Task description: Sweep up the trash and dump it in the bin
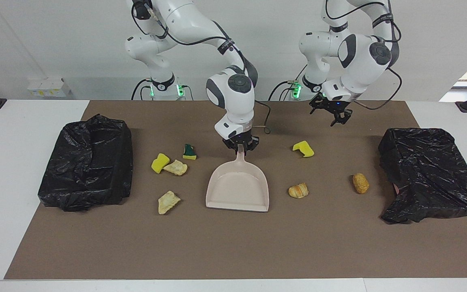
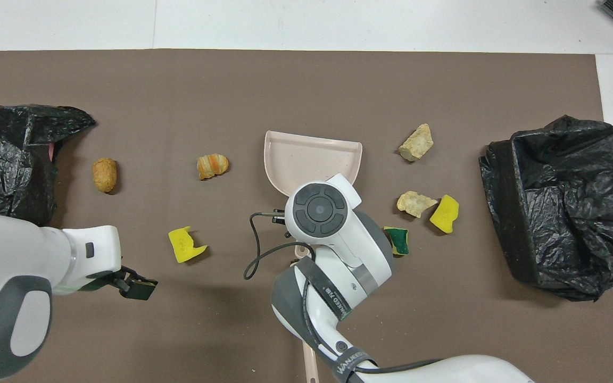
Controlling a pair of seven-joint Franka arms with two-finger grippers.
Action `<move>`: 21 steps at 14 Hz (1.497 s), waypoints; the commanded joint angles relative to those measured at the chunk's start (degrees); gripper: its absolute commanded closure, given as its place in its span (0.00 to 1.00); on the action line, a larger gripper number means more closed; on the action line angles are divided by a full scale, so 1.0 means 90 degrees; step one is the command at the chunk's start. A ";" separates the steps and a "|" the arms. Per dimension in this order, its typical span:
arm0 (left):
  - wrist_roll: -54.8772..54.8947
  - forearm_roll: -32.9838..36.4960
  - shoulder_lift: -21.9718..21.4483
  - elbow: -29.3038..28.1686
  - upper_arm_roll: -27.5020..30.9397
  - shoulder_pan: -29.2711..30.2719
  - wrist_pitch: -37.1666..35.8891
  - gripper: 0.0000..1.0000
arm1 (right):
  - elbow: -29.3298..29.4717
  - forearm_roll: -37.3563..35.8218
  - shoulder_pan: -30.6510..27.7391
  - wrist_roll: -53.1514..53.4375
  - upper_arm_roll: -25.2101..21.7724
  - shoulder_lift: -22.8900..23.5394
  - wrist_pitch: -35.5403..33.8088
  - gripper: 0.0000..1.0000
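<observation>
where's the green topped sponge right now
The green-topped sponge lies on the brown mat, toward the right arm's end, beside the dustpan's handle and a little nearer the robots than a yellow sponge bit.

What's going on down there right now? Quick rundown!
Right gripper shut on dustpan handle. Left gripper open, over the mat. Trash scraps unswept beside the pan. Nothing in the way.

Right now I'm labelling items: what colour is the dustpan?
The dustpan is pale beige-pink, plain, without pattern; the facing view shows it best.
</observation>
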 commanded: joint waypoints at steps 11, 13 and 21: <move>-0.5495 -0.0418 -0.0115 -0.0716 -0.0485 -0.3401 0.1596 0.00 | 0.0351 -0.0377 -0.1415 -0.8255 0.0035 -0.0412 -0.0571 1.00; -0.6640 -0.0418 0.0080 -0.0706 -0.0992 -0.3519 0.1880 0.00 | 0.0712 -0.0622 -0.1474 -0.9309 0.0045 -0.0237 -0.0845 1.00; -0.8743 -0.0066 0.1114 -0.0258 -0.1922 -0.3636 0.2563 0.00 | 0.1258 -0.0886 -0.1583 -1.1501 0.0065 0.0240 -0.1393 1.00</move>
